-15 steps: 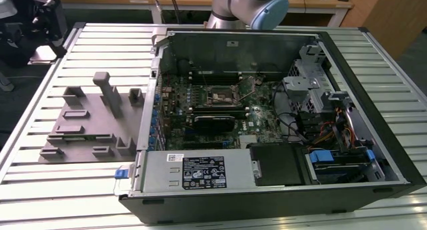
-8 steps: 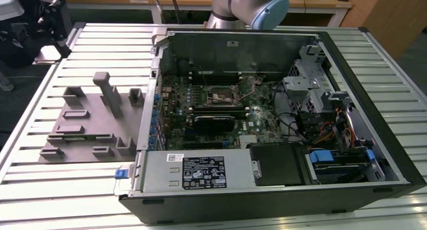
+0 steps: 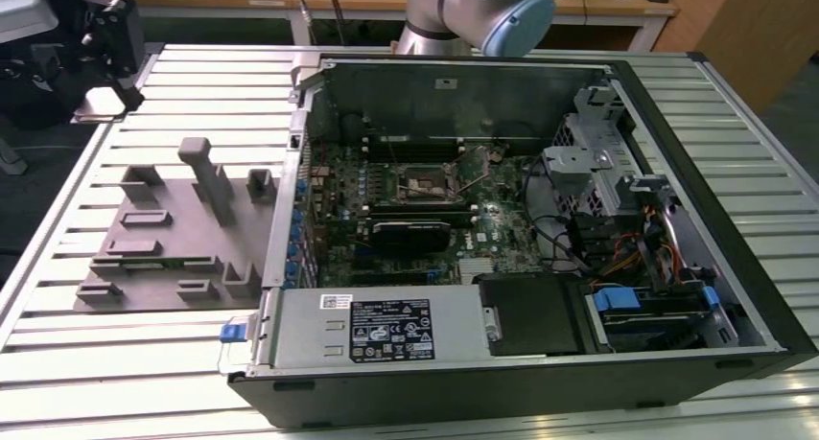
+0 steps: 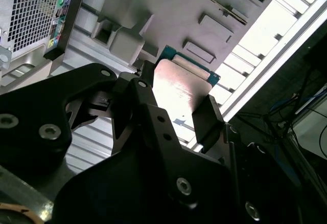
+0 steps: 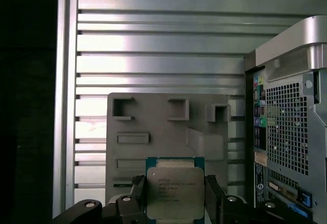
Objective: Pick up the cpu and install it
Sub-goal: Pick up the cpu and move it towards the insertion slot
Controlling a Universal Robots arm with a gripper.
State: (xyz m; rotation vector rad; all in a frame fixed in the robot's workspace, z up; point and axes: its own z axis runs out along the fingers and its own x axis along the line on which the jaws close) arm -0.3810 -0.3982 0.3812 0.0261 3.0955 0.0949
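Observation:
The cpu is a flat square chip with a silver-grey metal top and a thin green edge. My gripper is shut on it, one black finger on each of two opposite sides. In the second wrist view the cpu shows its shiny face between the fingers of the gripper. It hangs well above the grey holder plate. The black motherboard socket with its metal frame lies inside the open computer case. The arm rises at the back of the table.
The grey holder plate with its upright blocks lies on the slatted metal table, to the exterior view's left of the case. The case's perforated rear panel stands close beside the plate. Cables and drive bays fill the case's other side.

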